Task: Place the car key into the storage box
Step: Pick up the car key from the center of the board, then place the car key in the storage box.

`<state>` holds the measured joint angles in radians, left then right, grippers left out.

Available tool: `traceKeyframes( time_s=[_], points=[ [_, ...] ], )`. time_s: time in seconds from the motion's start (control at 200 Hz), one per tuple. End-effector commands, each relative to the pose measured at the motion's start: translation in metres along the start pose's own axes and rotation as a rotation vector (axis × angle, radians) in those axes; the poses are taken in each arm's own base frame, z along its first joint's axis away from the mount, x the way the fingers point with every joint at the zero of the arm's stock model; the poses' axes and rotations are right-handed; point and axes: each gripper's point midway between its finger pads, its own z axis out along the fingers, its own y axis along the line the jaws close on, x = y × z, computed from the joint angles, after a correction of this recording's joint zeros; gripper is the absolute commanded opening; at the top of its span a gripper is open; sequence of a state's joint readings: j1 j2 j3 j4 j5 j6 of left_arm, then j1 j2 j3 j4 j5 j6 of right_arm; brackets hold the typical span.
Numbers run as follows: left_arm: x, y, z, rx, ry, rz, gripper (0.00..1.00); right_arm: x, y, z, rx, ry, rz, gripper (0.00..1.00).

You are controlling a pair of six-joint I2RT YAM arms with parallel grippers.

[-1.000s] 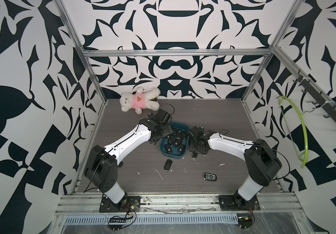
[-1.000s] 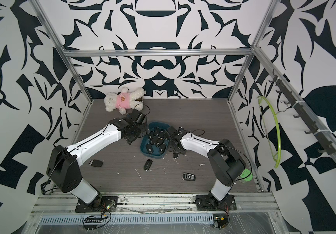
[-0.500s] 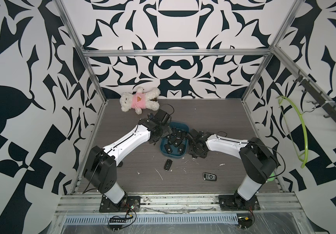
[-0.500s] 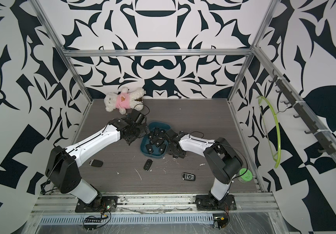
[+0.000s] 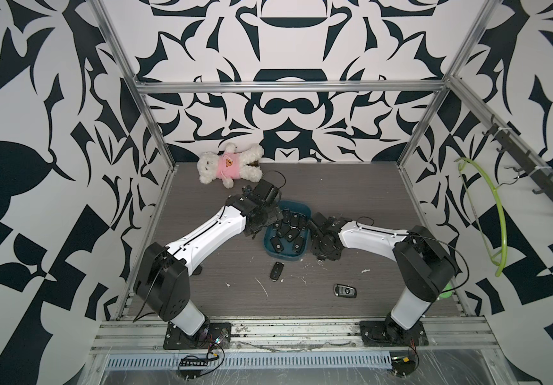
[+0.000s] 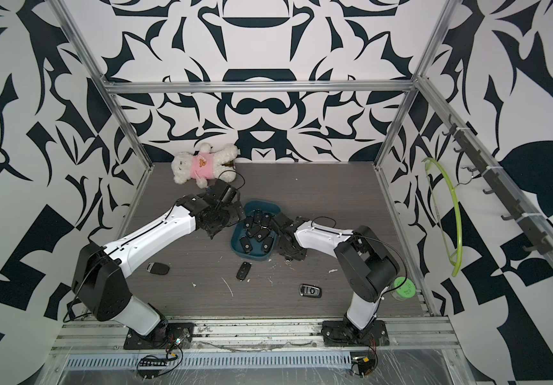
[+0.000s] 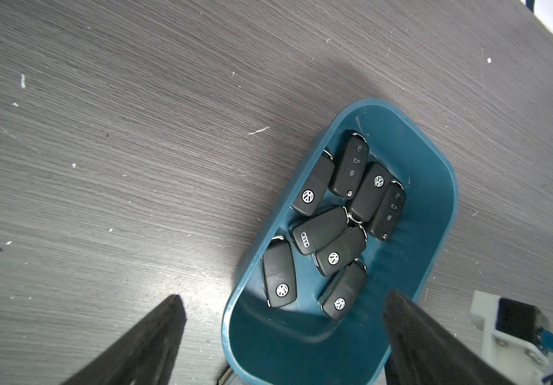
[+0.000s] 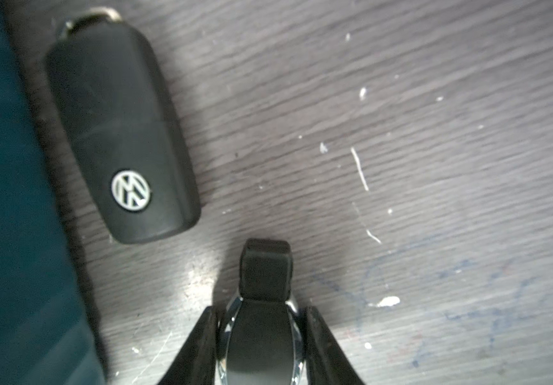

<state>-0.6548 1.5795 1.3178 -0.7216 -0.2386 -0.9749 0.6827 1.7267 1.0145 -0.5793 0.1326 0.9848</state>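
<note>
Your right arm reaches low and leftward, wrist bent down just right of the storage box [image 5: 283,257], a smooth teal plastic tub with rounded corners. Your right fingers [image 8: 198,350] are pinched onto the car key [image 8: 264,330], matte black with a chrome band, low at the grey wood-grain desk [image 8: 435,150]. Your left arm stretches far, its left fingers [image 7: 142,346] spread wide over the box's rim, holding nothing.
</note>
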Motion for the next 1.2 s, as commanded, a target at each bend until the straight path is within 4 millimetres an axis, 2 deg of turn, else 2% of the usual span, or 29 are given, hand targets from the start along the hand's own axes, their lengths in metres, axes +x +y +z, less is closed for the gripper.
traceKeyframes(
  time_s=[0.0,0.11,0.275,0.36,0.5,0.64,0.81,0.985,1.195],
  points=[
    [0.0,0.005,-0.007,0.002,-0.007,0.012,0.99,-0.018,0.007,-0.034,-0.022,-0.068,-0.034,0.36],
    [-0.003,0.007,-0.011,0.003,-0.024,0.017,0.99,-0.04,0.015,-0.062,-0.044,-0.158,-0.075,0.36],
    [-0.009,0.011,-0.021,0.008,-0.067,0.018,0.99,-0.06,0.037,-0.095,-0.109,-0.228,-0.143,0.36],
    [-0.013,0.012,-0.026,0.013,-0.084,0.014,0.99,-0.065,0.054,-0.104,-0.148,-0.232,-0.203,0.37],
    [-0.018,0.018,-0.032,0.01,-0.104,0.009,0.99,-0.063,0.085,-0.106,-0.191,-0.244,-0.322,0.37],
    [-0.027,0.029,-0.043,0.024,-0.138,-0.027,0.99,-0.049,0.118,-0.101,-0.245,-0.203,-0.437,0.37],
    [-0.035,0.043,-0.052,0.032,-0.174,-0.07,0.99,-0.031,0.141,-0.079,-0.244,-0.159,-0.534,0.36],
    [-0.036,0.049,-0.052,0.02,-0.175,-0.081,0.99,-0.014,0.151,-0.053,-0.216,-0.113,-0.596,0.36],
    [-0.038,0.05,-0.05,0.011,-0.168,-0.084,0.99,-0.001,0.157,-0.033,-0.2,-0.069,-0.642,0.36]
  ],
)
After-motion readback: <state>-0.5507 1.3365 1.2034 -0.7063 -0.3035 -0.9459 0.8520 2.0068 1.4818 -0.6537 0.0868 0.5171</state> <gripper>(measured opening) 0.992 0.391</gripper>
